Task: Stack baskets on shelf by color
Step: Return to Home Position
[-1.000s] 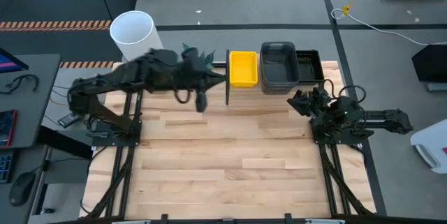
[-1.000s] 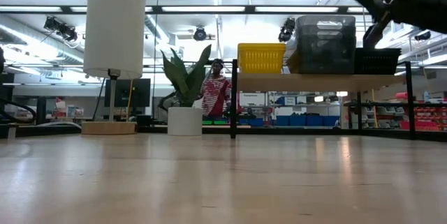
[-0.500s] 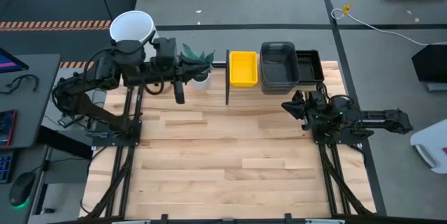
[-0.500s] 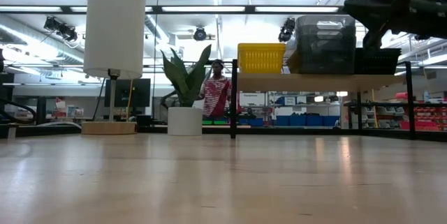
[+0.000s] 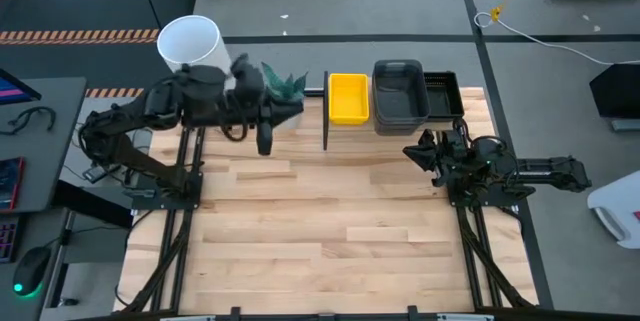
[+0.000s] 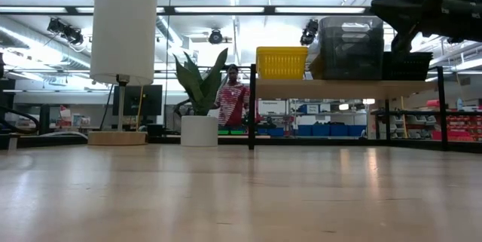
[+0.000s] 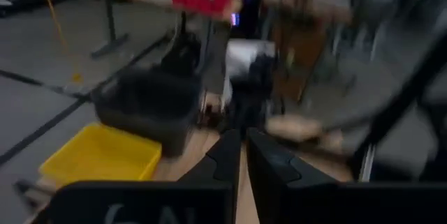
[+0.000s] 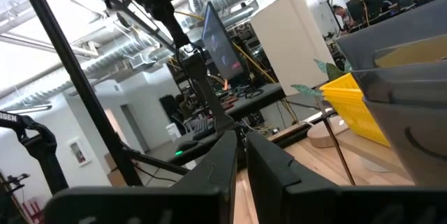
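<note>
The baskets sit on the shelf [image 5: 470, 101] along the table's far edge in three colour groups. They are yellow [image 5: 348, 98], grey [image 5: 400, 93] and black mesh [image 5: 443, 93]. The low view shows the yellow stack [image 6: 281, 62], the taller grey stack [image 6: 350, 47] and the black one [image 6: 407, 65] on the shelf board [image 6: 339, 88]. My left gripper [image 5: 296, 106] hovers shut just left of the shelf's black post [image 5: 325, 111], and its wrist view shows narrow fingers [image 7: 241, 161]. My right gripper [image 5: 410, 151] hangs shut in the air, nearer than the grey stack. Both are empty.
A white cylinder [image 5: 190, 43] and a potted plant [image 5: 283, 81] stand at the far left, close to my left arm. A person [image 6: 235, 102] stands in the room behind the table. The wooden tabletop [image 5: 330, 231] stretches bare toward the near edge.
My left gripper drew back from the shelf toward the table's left edge. It then swung a little way back toward the shelf. My right gripper shifted slightly toward the near left and levelled out. The baskets stayed where they were.
</note>
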Robot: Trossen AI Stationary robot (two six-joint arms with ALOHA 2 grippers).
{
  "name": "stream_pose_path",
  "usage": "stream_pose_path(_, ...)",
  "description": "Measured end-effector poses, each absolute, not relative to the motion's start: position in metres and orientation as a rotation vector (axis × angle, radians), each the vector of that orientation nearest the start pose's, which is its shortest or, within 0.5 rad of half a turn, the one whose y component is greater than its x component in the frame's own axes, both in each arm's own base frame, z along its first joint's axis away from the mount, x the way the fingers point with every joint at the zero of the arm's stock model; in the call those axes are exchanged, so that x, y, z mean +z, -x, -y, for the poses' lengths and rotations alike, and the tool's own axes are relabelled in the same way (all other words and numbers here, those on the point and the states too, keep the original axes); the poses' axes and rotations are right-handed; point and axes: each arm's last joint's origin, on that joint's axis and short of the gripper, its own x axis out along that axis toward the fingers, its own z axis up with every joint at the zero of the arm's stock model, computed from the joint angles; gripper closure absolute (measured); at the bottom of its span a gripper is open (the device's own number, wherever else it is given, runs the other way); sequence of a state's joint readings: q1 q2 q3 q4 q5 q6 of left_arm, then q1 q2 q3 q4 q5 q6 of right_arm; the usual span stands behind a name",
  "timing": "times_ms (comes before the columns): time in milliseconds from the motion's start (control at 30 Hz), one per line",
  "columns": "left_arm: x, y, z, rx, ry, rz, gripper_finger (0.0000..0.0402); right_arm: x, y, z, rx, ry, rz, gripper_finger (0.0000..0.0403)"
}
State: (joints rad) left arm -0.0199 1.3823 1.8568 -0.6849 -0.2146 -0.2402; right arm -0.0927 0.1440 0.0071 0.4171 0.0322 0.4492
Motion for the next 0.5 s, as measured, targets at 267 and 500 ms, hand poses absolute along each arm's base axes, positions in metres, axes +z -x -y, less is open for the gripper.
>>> stream_pose_path(267, 0.492, -0.237, 0.024, 0.071, -0.138, -0.413, 0.0381, 0.194, -0.102, 0.010, -0.060, -0.437, 0.303, 0.0364)
stream_pose_path(500, 0.495, -0.205, 0.027, 0.090, -0.126, -0.469, 0.0371, 0.194, -0.102, 0.010, -0.059, -0.437, 0.303, 0.0364)
